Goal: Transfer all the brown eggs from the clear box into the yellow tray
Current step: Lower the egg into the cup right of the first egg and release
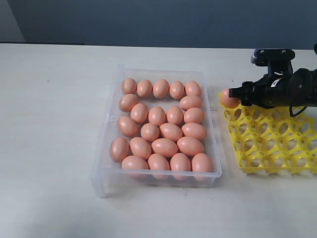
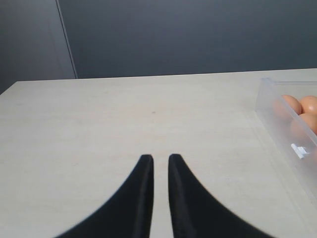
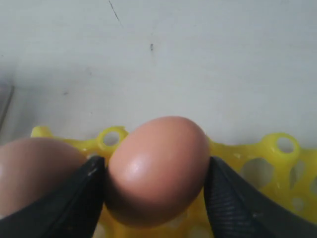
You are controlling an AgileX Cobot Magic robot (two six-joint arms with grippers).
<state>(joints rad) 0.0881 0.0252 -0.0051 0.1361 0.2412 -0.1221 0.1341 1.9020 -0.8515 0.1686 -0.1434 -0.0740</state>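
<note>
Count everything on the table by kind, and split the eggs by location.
brown eggs in the clear box: 23
brown eggs at the yellow tray: 2, one of them in the right pincer
clear box: 1
yellow tray: 1
Total: 27

Your pale flat tabletop (image 1: 49, 148) carries a shallow transparent plastic box (image 1: 105, 148) and, nearby, a bright yellow plastic egg tray (image 1: 277, 170).

A pale off-white table (image 1: 49, 148) meets a dark blue-grey wall (image 1: 148, 20) behind, evenly lit.
</note>
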